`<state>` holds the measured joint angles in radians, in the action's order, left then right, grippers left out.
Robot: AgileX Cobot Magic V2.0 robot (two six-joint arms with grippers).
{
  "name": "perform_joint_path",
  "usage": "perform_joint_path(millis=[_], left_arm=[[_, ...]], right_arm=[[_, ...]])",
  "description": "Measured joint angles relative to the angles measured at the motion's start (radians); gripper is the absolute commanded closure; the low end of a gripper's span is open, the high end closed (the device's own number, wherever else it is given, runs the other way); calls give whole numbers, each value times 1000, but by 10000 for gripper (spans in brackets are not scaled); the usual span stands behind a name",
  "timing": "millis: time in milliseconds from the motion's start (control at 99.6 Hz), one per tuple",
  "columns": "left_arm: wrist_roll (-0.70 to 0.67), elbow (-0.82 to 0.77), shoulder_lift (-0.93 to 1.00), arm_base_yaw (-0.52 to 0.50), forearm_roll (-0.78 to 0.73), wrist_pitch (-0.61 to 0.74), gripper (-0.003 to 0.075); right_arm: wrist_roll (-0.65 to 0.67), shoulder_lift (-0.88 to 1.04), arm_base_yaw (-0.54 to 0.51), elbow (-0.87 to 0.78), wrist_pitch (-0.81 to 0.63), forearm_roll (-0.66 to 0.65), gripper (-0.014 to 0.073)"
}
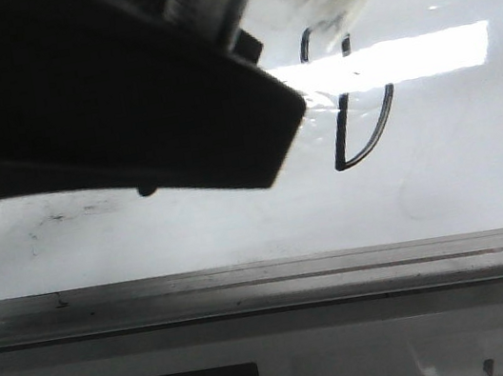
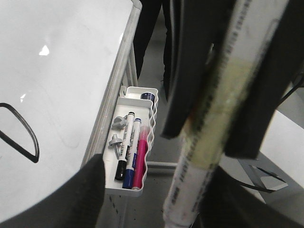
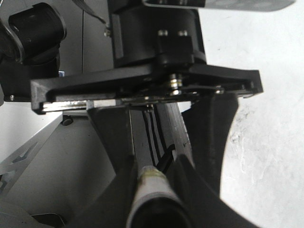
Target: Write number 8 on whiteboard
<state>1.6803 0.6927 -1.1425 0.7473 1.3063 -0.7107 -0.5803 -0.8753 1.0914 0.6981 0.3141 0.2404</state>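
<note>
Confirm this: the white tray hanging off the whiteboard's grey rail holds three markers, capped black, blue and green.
One colour is wrong. In the left wrist view the white tray on the grey rail of the whiteboard holds a black-capped marker, a blue-capped marker and a pink marker, not green.

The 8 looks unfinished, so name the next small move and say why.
Probably bring the marker in the right fingers onto the whiteboard and close the number 8: its upper loop looks open above the D-shaped lower loop, though glare hides part.
</note>
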Motion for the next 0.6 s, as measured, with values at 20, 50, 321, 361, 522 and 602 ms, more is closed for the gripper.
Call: perform_joint_path(millis=[20,50,321,361,522,602], left_arm=[[0,0,0,0,-1,0,460],[0,0,0,0,-1,0,496],[18,0,0,2,-20,-33,741],[20,0,0,2,-22,-33,741],[22,0,0,4,-23,-33,741],[22,0,0,4,-23,-33,741]], right_arm=[[0,0,0,0,-2,0,639],[0,0,0,0,-4,0,639],[0,0,0,0,-13,-2,638],[0,0,0,0,-13,0,638],[0,0,0,0,-13,2,610],[3,0,0,0,-13,2,501]])
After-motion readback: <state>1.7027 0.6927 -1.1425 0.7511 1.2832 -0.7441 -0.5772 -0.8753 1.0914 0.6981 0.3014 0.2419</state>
